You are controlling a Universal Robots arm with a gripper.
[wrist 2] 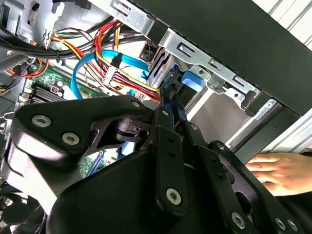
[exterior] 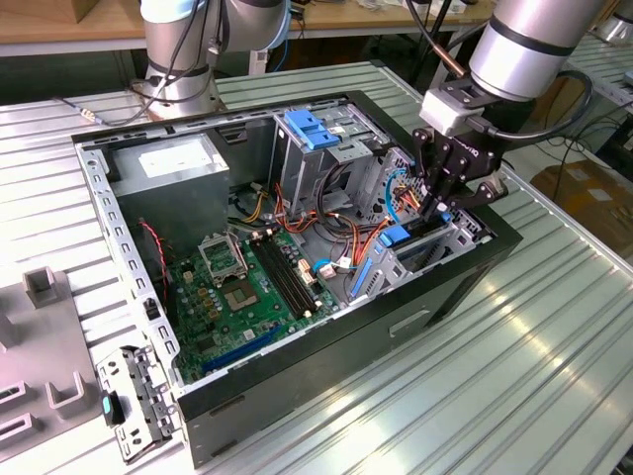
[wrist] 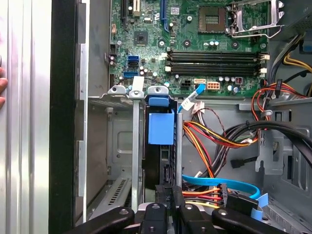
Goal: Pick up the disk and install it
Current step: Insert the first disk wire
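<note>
1. Where the black-fingered gripper (exterior: 438, 206) reaches into the open black computer case (exterior: 297, 368), at about three o'clock in the exterior view, its fingers are clenched on the disk (exterior: 396, 236), a flat drive in a blue plastic carrier bracket.
2. The disk stands on edge in a slot of the grey metal drive cage (exterior: 440, 252). In the first wrist view its blue bracket (wrist: 161, 127) sits between two upright cage rails, touching them.
3. A white label (exterior: 173, 158) lies on the grey power supply at eleven o'clock. Its print is too small to read.
4. In the second wrist view the gripper (wrist 2: 173, 105) has red, yellow and light-blue cables (wrist 2: 114, 61) crowding just beside it.
5. A person's hand (wrist 2: 273, 170) rests outside the case wall, near the cage.
6. The green motherboard (exterior: 237, 287) at seven o'clock lies well apart from the gripper.
</note>
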